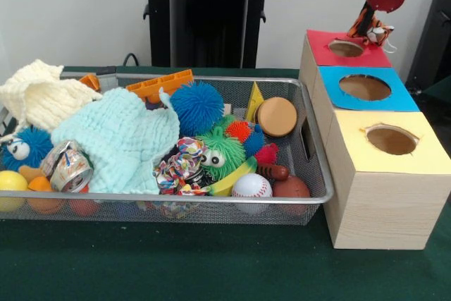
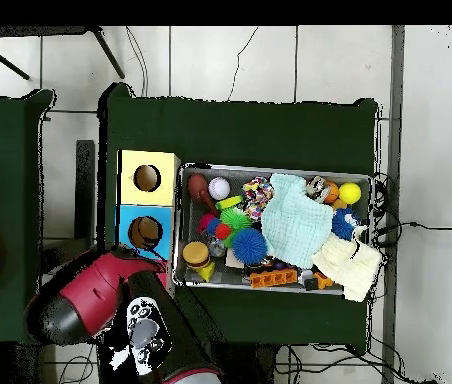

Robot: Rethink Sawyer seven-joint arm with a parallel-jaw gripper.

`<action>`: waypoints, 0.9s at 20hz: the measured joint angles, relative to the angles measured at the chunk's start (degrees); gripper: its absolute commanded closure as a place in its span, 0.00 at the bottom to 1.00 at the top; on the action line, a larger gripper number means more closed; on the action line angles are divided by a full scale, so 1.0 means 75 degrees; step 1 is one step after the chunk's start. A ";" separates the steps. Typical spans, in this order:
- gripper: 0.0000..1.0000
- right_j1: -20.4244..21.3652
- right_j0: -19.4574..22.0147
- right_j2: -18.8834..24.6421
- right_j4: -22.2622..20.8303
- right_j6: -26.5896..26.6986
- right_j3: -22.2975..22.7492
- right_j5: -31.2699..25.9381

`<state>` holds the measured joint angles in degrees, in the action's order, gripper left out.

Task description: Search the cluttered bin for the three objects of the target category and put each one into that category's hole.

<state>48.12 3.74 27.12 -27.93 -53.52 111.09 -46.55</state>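
starting nearest the camera in the front view, the bin [image 1: 310, 195] lies on the green table [image 1: 211, 266], packed with clutter: a baseball [image 1: 251, 185], a brown ball [image 1: 291, 187], a crushed can [image 1: 69, 169], a pale blue knitted cloth [image 1: 123, 139], a green spiky ball with eyes [image 1: 222, 153], a blue spiky ball [image 1: 197, 107], a round toy hamburger [image 1: 277, 116] and a cream cloth [image 1: 39, 93] over the far left corner. no second plush toy shows among them from here. to the right of the bin stand the three boxes, the yellow-topped one [image 1: 423, 153] nearest, the blue-topped one [image 1: 394, 96] behind it, and the red-topped one [image 1: 320, 44] farthest. the hole [image 1: 346, 48] in the red top is open and unobstructed. farther still and higher, the gripper [image 1: 368, 22] comes down from the top right and holds a small tan and orange-brown plush toy [image 1: 375, 33], which hangs below the red head of the arm, its long axis sloping down toward the right. the toy sits just above the red top, near the hole's far right rim rather than over its centre, so the hole lies down and to the near left of it. i judge the coming move needs a small shift that way before release. in the overhead view the arm [image 2: 90, 300] covers the red box, so the hole cannot be checked there.
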 measured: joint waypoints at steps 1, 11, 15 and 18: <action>1.00 0.0016 -0.0001 -0.0036 -0.0002 0.0000 -0.0010 -0.0002; 1.00 0.0171 -0.0032 -0.0629 -0.0003 0.0000 -0.0125 -0.0002; 1.00 0.0202 -0.0131 -0.0802 -0.0002 0.0000 -0.0177 -0.0002; 1.00 0.0194 -0.0296 -0.0974 -0.0002 0.0000 -0.0244 -0.0002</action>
<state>49.58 1.52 19.82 -27.95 -53.52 109.26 -46.56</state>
